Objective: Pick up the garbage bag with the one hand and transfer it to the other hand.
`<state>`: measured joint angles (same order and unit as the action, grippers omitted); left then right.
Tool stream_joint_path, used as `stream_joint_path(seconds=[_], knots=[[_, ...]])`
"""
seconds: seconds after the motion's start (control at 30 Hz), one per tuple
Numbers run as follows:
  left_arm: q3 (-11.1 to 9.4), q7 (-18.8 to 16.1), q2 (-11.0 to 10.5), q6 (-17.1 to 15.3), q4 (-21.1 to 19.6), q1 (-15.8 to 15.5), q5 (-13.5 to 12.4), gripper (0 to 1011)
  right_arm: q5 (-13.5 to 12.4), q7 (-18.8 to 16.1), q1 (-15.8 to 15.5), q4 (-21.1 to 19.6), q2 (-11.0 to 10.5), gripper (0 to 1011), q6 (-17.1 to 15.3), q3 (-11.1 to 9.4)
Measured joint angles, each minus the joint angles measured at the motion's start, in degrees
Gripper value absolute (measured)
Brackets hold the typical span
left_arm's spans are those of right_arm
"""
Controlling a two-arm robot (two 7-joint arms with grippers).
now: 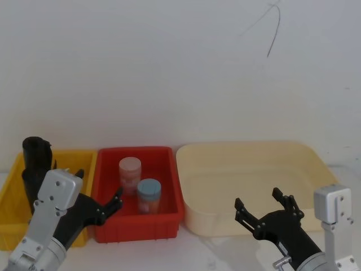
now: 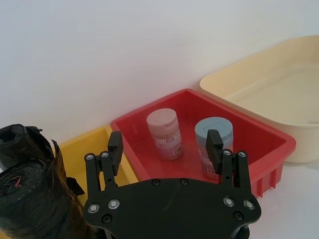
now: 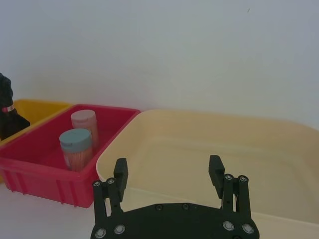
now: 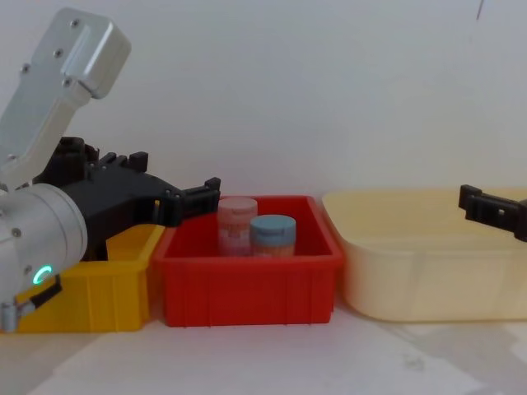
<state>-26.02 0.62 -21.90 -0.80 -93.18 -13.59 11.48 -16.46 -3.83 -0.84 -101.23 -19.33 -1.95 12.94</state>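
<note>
The step in hand looks like the approach: nothing is gripped yet. The left tool (image 1: 98,185) hangs released, jaws spread wide, above the wall shared by the yellow bin (image 1: 11,186) and the red bin (image 1: 141,228), and it aims toward the two jars (image 1: 130,169) rather than at the target. The bag (image 1: 36,149) stands upright at the far left of the yellow bin. A second roll (image 2: 30,199) with a ragged flap and a small red mark stands just in front of it. The right tool (image 1: 258,199) waits released over the near edge of the cream tub (image 1: 248,149), well apart from the bag.

To do this well, the left tool should swing to its left and come at the rear roll high, above the ragged one's top, so the flap does not catch in the jaws. The jaws should close across the roll's width, near one end and not at the middle, which leaves a bare length for the right tool to take. A straight lift should clear the bin wall. The plastic is probably slick, so a firm squeeze matters before rising.
</note>
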Motion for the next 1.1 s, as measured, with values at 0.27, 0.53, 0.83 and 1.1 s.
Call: stream_joint_path(seconds=[0.27,0.53,0.83,1.1], knots=[[0.0,0.0,0.0,0.0,0.0,0.0,0.0,1002,0.0,0.0,0.0,0.0,0.0,1001,0.0,0.0],[0.0,0.0,0.0,0.0,0.0,0.0,0.0,1002,0.0,0.0,0.0,0.0,0.0,1001,0.0,0.0],[0.0,0.0,0.0,0.0,0.0,0.0,0.0,1002,0.0,0.0,0.0,0.0,0.0,1001,0.0,0.0],[0.0,0.0,0.0,0.0,0.0,0.0,0.0,1002,0.0,0.0,0.0,0.0,0.0,1001,0.0,0.0]])
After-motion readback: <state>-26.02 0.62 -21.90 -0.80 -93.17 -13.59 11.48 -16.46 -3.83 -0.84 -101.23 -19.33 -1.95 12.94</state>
